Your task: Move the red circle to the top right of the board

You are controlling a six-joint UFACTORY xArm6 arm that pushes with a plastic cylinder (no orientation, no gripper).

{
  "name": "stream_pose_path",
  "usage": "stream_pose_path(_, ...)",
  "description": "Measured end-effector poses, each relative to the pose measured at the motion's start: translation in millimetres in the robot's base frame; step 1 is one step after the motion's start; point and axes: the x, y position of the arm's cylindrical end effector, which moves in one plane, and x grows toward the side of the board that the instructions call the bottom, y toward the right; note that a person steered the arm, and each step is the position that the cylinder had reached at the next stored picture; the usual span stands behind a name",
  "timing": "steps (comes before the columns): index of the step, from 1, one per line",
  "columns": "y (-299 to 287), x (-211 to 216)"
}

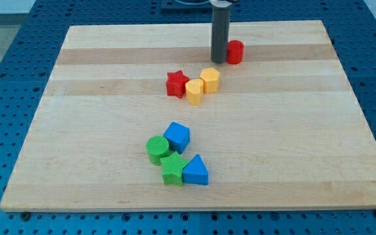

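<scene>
The red circle (235, 51) is a short red cylinder near the board's top, right of centre. My tip (219, 61) is the lower end of the dark rod and stands just to the circle's left, touching or almost touching it. Below and to the left lies a cluster: a red star (176, 84), a yellow heart (194, 92) and a yellow hexagon (209, 80).
Near the view's bottom centre sit a blue cube (177, 137), a green cylinder (156, 149), a green star (172, 170) and a blue triangle (195, 171). The wooden board (305, 130) lies on a blue perforated table.
</scene>
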Motion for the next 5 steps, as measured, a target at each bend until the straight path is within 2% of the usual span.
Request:
stream_pose_path(2, 139.8, -5.1)
stream_pose_path(3, 166.3, -8.9)
stream_pose_path(4, 131.1, 12.7)
stream_pose_path(5, 84.4, 56.1)
